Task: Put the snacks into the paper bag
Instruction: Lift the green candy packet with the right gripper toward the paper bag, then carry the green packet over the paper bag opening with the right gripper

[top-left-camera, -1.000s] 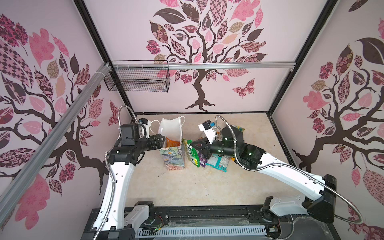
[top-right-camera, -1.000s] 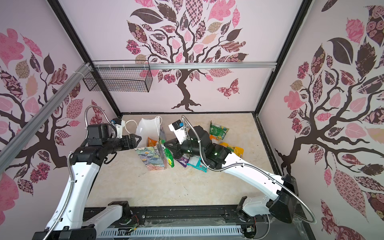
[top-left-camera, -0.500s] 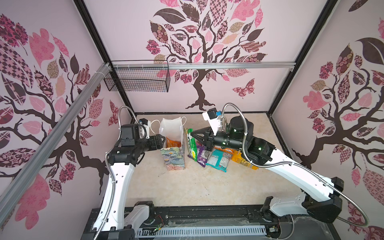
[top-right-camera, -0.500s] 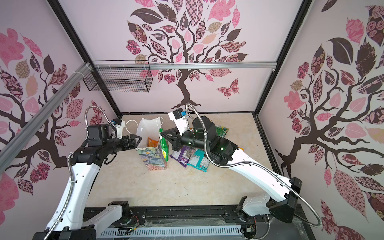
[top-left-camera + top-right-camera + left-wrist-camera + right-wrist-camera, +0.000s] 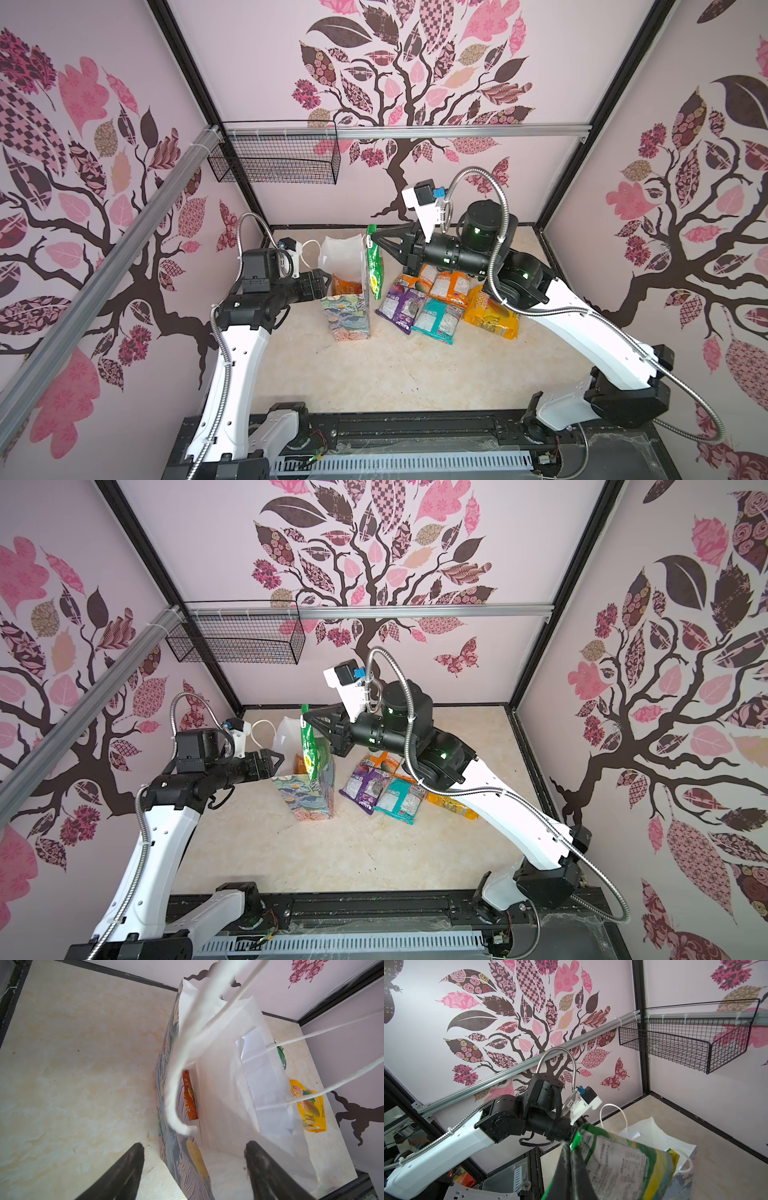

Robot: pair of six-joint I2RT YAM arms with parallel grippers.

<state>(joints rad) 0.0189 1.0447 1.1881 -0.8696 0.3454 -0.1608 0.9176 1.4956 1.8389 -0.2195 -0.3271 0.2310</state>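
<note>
- Tree-papered walls are ringing the desk (image 5: 374, 374); right claw (image 5: 372, 237) is gripping a green packet (image 5: 375, 270) at the paper bag (image 5: 347, 320)'s mouth.
- Beside the bag, left claw (image 5: 194, 1144) is gaping.
- Next, likely: lowering inside, releasing.

Green snack packet (image 5: 374, 262), floral paper bag (image 5: 347, 318)

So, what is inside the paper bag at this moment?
One orange packet shows inside the paper bag, near its printed wall. The white walls cover the rest of the bottom, so whether more packets lie there cannot be seen.
</note>
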